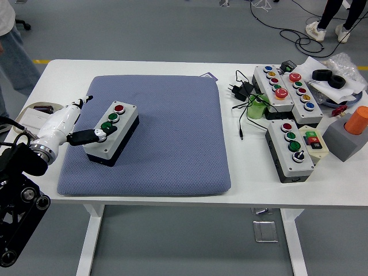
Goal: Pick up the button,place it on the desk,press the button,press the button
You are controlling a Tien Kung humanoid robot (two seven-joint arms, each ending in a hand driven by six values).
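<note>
A grey button box (112, 133) lies on the blue-grey pad (172, 126), toward the pad's left side. Its top carries a red button (119, 108), two green ones and a black knob in a row. My left hand (92, 136), white with black fingers, comes in from the left edge. Its fingers are stretched out over the box's near-left end, and a fingertip (101, 134) rests by the black knob. The thumb (86, 99) points away from the box, so nothing is clasped. The right arm is out of the picture.
Several other button boxes (290, 149) (275, 83) (302, 89) stand at the right with a black plug and cable (240, 92), a green cup (257, 107), an orange cylinder (356, 119) on a grey block, and a tape roll (329, 77). A beige tray (34, 115) is at the left edge. A person's legs show at top left and others at top right.
</note>
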